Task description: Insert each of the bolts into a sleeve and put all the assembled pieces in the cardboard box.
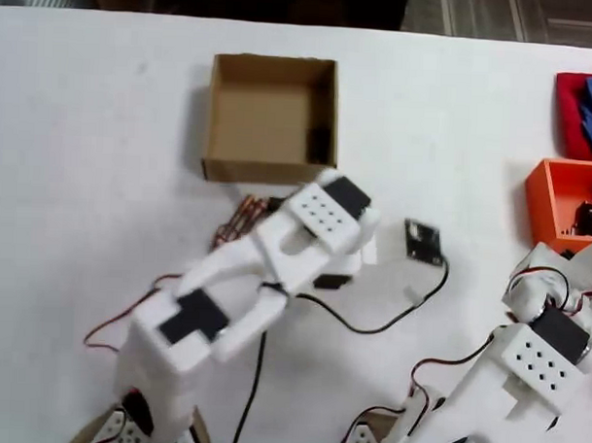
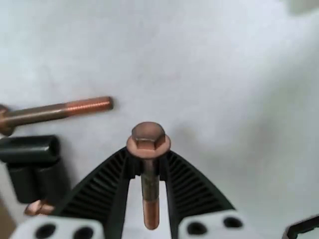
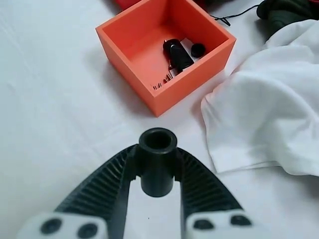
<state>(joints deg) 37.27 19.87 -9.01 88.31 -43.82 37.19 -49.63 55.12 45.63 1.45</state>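
Copper bolt (image 2: 148, 169) and black sleeve (image 3: 157, 162) each gripped.

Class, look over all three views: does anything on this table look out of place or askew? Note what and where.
Nothing looks spilled or damaged. A white cloth lies crumpled beside the orange bin, and a spare bolt lies loose on the table near the left pincer.

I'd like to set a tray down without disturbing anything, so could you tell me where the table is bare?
The table is bare left of the cardboard box, and between that box and the orange bin. It is crowded in front of the box, around the left arm, bolts and cable, and beside the right arm.
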